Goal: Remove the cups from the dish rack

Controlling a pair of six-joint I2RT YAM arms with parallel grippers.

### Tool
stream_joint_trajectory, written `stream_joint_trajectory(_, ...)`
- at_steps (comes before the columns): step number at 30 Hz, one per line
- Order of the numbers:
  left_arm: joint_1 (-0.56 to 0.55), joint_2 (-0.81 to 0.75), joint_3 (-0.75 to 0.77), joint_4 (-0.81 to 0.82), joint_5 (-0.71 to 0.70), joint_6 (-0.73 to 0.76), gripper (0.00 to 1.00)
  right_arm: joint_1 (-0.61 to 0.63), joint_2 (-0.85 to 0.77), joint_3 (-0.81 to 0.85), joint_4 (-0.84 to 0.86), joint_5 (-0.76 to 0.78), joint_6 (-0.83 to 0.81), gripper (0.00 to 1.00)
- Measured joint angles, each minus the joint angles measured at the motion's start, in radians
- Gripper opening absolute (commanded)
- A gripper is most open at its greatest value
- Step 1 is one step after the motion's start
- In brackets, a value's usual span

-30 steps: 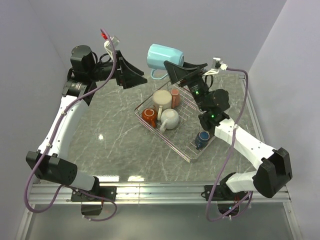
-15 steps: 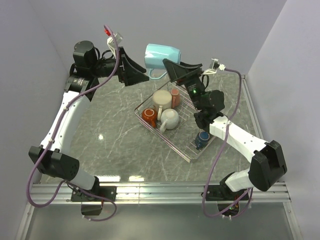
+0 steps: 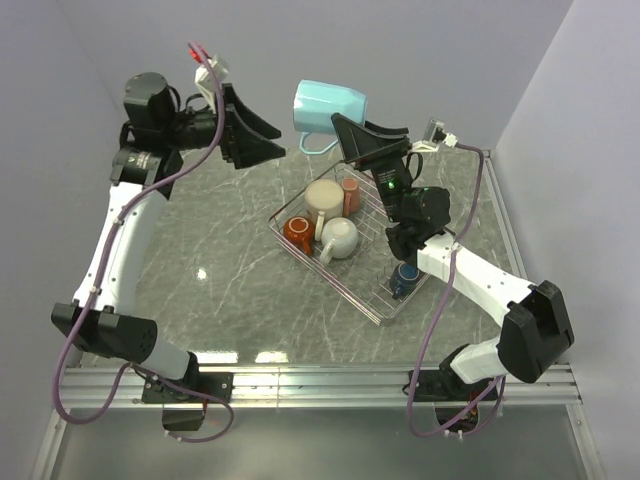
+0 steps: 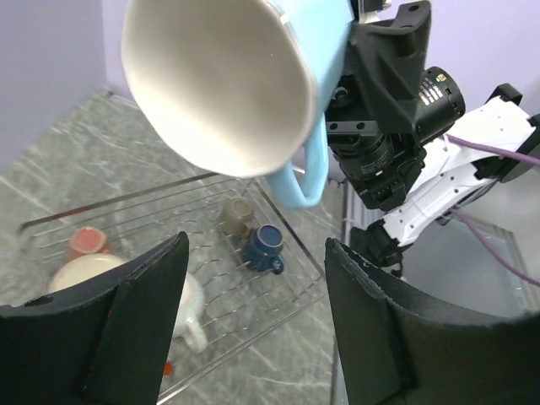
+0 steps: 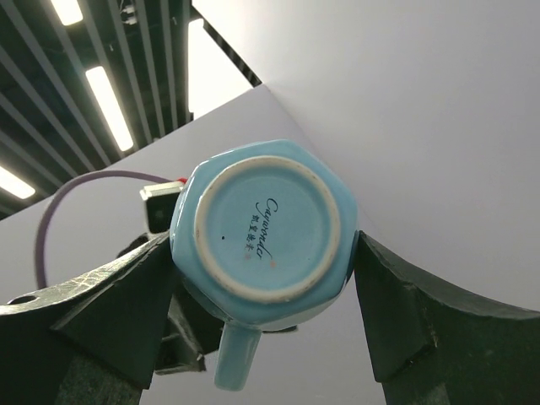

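1. On the left, our left fingers [image 3: 275,140] are up in the air, spread apart and holding nothing. They point at the light blue mug [image 3: 330,105], near it but not touching
2. The light blue mug is out of the dish rack [image 3: 375,315], high above the worktop [image 3: 220,260]. It lies on its side, its open mouth faces the left fingers and its handle hangs down
3. Our right fingers [image 5: 263,245] squeeze the mug, one on each side of its body
4. We think this step is passing the mug from right to left. To do it well, we should slide the left fingers around the mug's rim, away from the handle, and squeeze tight. Only then should the right fingers let go, or the mug may fall
5. Six mugs wait in the rack: orange-red mug [image 3: 297,232], big cream mug [image 3: 323,197], white mug [image 3: 338,238], small pinkish mug [image 3: 350,190], dark blue mug [image 3: 404,275] and the olive-grey mug [image 4: 236,215] just beside it
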Motion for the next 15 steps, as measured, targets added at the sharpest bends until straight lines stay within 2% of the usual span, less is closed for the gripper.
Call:
stream_joint_trajectory(6, 0.051, -0.035, 0.079, -0.045, 0.005, 0.048, 0.75, 0.000, -0.002, -0.007, -0.010, -0.002, -0.015, 0.00)
stream_joint_trajectory(15, -0.002, 0.002, 0.185, -0.011, -0.037, 0.006, 0.76, 0.006, 0.013, 0.002, -0.041, -0.031, -0.011, 0.00)
